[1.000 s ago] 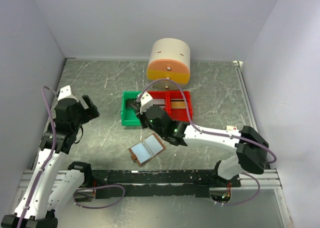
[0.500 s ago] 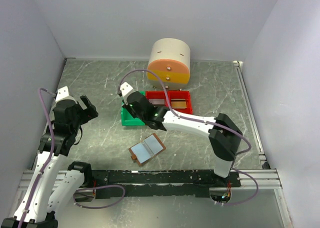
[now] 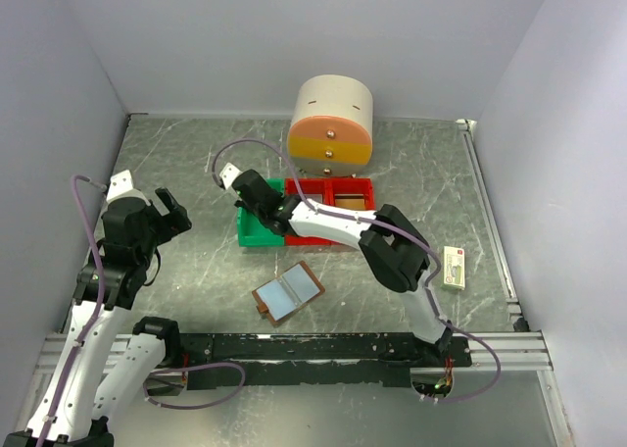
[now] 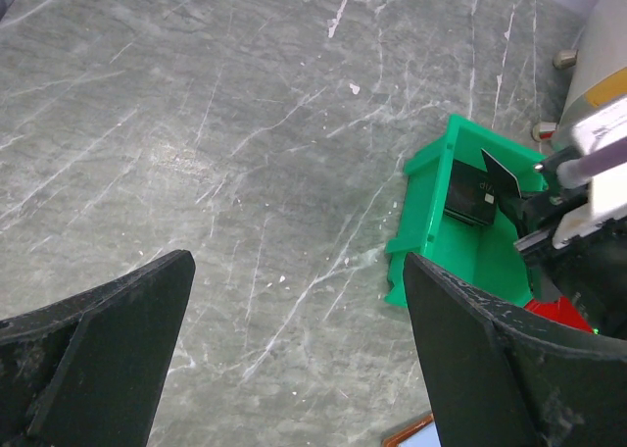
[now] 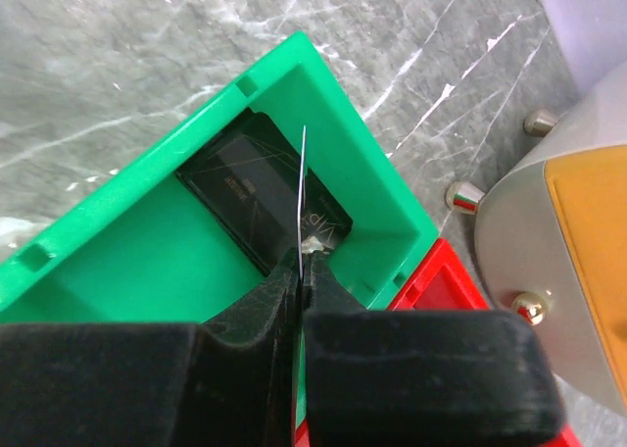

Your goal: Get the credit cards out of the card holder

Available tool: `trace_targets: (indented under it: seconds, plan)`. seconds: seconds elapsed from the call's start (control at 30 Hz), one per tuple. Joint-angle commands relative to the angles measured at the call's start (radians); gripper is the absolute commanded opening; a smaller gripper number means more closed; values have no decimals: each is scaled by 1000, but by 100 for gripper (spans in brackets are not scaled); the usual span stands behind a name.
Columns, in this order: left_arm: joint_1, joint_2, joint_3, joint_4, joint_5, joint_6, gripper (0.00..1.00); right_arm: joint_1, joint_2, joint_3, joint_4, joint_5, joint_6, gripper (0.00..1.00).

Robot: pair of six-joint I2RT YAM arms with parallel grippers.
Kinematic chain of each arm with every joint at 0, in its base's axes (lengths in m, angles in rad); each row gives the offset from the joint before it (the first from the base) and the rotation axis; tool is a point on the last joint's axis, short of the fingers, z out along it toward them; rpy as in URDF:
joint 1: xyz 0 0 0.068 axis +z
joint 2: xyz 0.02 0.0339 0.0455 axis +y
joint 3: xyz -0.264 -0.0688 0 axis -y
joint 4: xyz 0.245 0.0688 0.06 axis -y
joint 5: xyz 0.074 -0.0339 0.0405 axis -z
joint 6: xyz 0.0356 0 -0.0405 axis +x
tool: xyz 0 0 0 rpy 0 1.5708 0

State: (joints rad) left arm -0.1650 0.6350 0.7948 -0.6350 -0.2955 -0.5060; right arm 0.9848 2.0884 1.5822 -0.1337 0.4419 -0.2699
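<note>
Card (image 5: pixel 245 187) lies in green bin (image 5: pixel 127 261); right gripper (image 5: pixel 302 266) pinches second card (image 4: pixel 502 175) above.

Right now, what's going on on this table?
The right gripper is shut on a thin card, held over the green bin, where a dark card already lies. The brown card holder lies open on the table nearer the arms, with nothing touching it. The left gripper hangs open off to the left, holding nothing.

Open, flat card holder (image 3: pixel 288 293); dark credit card (image 4: pixel 502 175) over green bin (image 4: pixel 470 261)
</note>
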Motion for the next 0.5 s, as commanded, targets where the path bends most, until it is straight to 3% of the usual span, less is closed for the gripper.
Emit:
trace_targets:
  seconds: [0.0, 0.47]
  plan:
    - [7, -2, 3, -4, -4, 2, 100, -20, 30, 37, 16, -10, -112, 0]
    - [7, -8, 6, -8, -13, -1, 100, -35, 119, 78, 50, -35, -256, 4]
